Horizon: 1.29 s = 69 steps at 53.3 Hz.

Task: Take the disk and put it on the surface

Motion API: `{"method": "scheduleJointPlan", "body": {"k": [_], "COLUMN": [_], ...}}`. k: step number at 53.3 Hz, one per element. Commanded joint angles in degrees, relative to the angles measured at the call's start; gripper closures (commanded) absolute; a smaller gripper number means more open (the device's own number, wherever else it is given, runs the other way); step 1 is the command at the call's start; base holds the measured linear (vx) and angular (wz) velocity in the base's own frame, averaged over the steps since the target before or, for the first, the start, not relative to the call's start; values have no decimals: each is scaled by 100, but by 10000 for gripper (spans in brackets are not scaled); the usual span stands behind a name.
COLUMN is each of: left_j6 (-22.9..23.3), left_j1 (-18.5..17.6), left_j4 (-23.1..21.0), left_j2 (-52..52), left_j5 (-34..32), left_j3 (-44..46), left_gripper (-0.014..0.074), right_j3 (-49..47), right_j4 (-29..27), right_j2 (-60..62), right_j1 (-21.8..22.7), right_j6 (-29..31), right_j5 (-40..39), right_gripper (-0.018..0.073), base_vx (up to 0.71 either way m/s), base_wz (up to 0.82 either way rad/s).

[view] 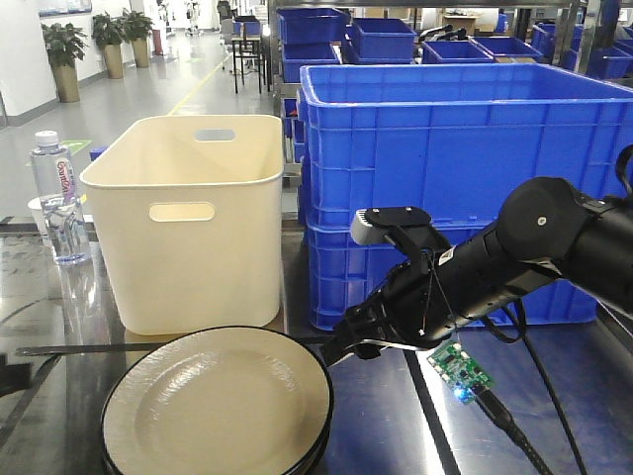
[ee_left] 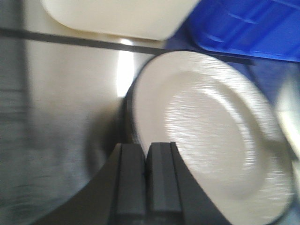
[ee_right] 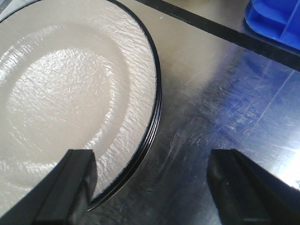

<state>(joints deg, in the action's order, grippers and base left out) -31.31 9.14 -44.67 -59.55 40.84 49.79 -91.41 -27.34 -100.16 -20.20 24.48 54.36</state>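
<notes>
The stack of cream plates (view: 218, 406) with black rims sits at the near edge of the dark glossy tabletop (view: 396, 416), filling the 7 o'clock part of the front view; bare metal lies open to its 3 o'clock, crossed by a black tape line (ee_right: 220, 33). Behind the stack, at 12 o'clock, stands a cream plastic bin (view: 188, 223); its inside is partly visible. A large blue crate (view: 465, 188) rises at 1 o'clock, contents hidden. A water bottle (view: 57, 198) stands at 10 o'clock, well apart.

The right end effector (ee_right: 152, 183) has its fingers spread wide, one finger (ee_right: 70, 187) over the plate rim, the other over bare metal, straddling the stack's 3 o'clock edge. The left end effector (ee_left: 146, 180) shows its fingers pressed together, just beside the stack's rim at 9 o'clock in a blurred wrist view
</notes>
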Motion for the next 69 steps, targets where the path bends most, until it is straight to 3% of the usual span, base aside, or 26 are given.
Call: {"method": "scheduleJointPlan", "body": {"k": [1, 8, 18, 33, 42, 69], "left_j6": [200, 810, 1912, 3098, 3223, 3218], "left_j1": [-218, -553, -839, -878, -872, -872], "left_j4": [397, 1394, 2819, 4235, 4346, 4338], "left_j2": [742, 1961, 3678, 5960, 5932, 5854], "left_j5": [-915, -2066, -3109, -4336, -3911, -3921], "left_j3": [-349, -1335, -2888, -4976, -4998, -4998], "left_gripper": [605, 605, 605, 605, 605, 605], "right_j3": [-191, -191, -191, -191, -191, -191], "right_j4": [-129, -129, -129, -129, -147, -142], "right_j2": [299, 299, 299, 299, 299, 299], "right_j1": [28, 28, 28, 28, 28, 28], "right_j6": [19, 19, 19, 19, 19, 19], "right_j5": [-217, -217, -217, -217, -200, -206], "right_gripper": [8, 8, 8, 8, 8, 8], "base_vx": [0, 0, 0, 0, 0, 0], "base_wz": [0, 0, 0, 0, 0, 0]}}
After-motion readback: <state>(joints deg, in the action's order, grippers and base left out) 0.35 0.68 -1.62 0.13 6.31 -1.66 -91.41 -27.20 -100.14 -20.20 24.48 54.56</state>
